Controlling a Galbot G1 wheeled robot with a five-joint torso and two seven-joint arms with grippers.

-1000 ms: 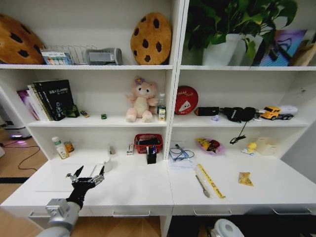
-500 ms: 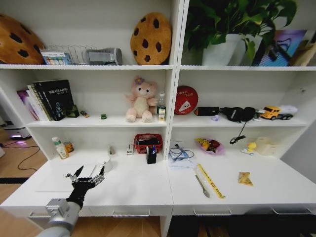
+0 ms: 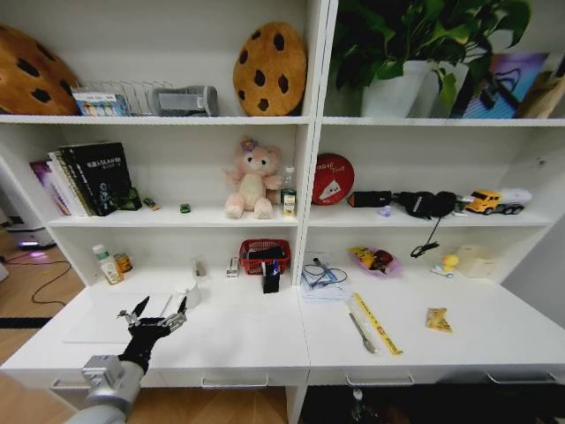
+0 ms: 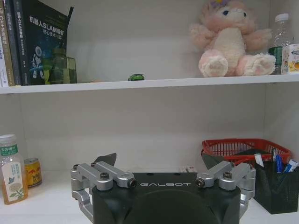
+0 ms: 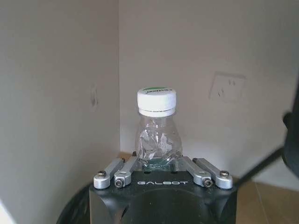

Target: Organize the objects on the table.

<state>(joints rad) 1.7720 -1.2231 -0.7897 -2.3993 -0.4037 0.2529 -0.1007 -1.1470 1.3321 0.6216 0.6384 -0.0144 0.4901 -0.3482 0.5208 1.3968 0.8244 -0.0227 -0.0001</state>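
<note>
We see the long white table running across the near part of the scene, with clutter along its far edge. The largest container on it is the red basket at the far middle, holding dark items we cannot identify. Just in front of it stands a black pen holder with blue and black pens upright inside. To the right, a purple bowl holds colourful wrapped pieces, and between it and the holder lies a stack of papers with a cable on top. At the far left stand a green-labelled bottle and a small can just beside it. A tiny green item sits on the shelf above, left of the pink bear.

Our left gripper hovers over the near left of the table with its fingers spread wide, holding nothing. Our right gripper is clamped around a clear plastic bottle with a white cap, upright between its fingers.
</note>
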